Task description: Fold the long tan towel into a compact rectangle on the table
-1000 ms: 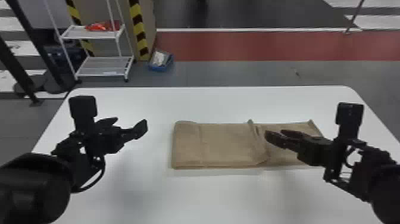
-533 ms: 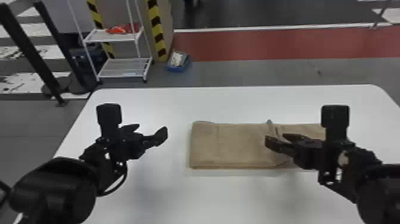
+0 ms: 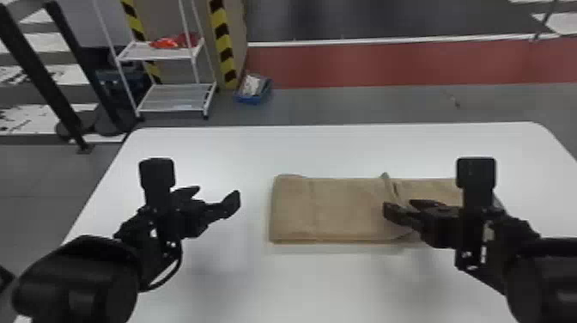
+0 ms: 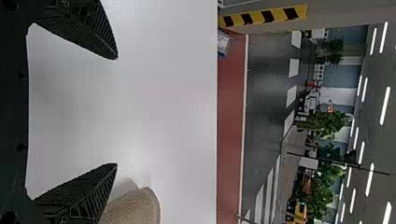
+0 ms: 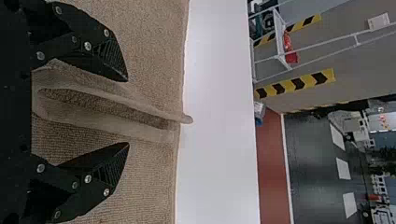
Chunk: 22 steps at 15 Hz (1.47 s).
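right claw (image 3: 399, 206) over towel (image 3: 335, 210), white rack (image 3: 178, 96) beyond table (image 3: 300, 287)

A white rack (image 3: 176, 103) holds something red (image 3: 165, 43) on its upper shelf, a little blue box (image 3: 252, 100) with white stuff in it sits near yellow and black stripes (image 3: 223, 41), and there's a red floor strip (image 3: 395, 64), green leafy plants (image 4: 327, 123) and long bright lights (image 4: 385, 106).
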Each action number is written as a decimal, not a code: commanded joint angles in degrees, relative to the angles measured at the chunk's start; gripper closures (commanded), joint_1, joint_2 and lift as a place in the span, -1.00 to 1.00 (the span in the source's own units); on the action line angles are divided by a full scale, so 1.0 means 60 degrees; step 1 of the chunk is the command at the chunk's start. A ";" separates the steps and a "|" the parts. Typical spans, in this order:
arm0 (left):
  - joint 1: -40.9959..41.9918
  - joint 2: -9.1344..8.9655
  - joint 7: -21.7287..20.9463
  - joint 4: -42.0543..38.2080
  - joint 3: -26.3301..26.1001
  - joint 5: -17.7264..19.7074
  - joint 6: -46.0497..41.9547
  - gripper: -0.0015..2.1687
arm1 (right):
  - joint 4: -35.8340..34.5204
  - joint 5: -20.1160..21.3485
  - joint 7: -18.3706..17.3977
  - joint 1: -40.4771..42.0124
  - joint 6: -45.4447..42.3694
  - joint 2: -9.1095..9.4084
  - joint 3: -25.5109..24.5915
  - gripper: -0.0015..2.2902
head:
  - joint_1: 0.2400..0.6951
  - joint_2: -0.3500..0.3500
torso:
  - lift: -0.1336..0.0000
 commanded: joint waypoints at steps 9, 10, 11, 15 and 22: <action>0.0076 0.0000 -0.0037 -0.0001 0.0087 0.0072 -0.0035 -0.94 | 0.0059 -0.0134 -0.0068 -0.0045 0.0332 0.0025 0.0102 -0.48 | 1.00 0.28 | -0.91; 0.0076 0.0000 -0.0037 -0.0001 0.0117 0.0116 -0.0035 -0.94 | 0.0059 -0.0149 -0.0068 -0.0031 0.0332 0.0025 0.0102 -0.48 | 1.00 0.28 | -0.91; 0.0076 0.0000 -0.0052 -0.0001 0.0146 0.0116 -0.0035 -0.94 | 0.0030 -0.0178 -0.0098 0.0028 0.0303 0.0025 0.0102 -0.48 | 1.00 0.28 | -0.91; 0.0076 0.0000 -0.0067 -0.0001 0.0175 0.0130 -0.0035 -0.94 | -0.0014 -0.0207 -0.0098 0.0072 0.0303 0.0025 0.0102 -0.33 | 1.00 0.30 | -0.91; 0.0105 0.0000 -0.0125 -0.0001 0.0190 0.0160 -0.0035 -0.94 | -0.0293 -0.0251 -0.0376 0.0101 0.0303 -0.0034 0.0102 -0.55 | 1.00 0.29 | -0.91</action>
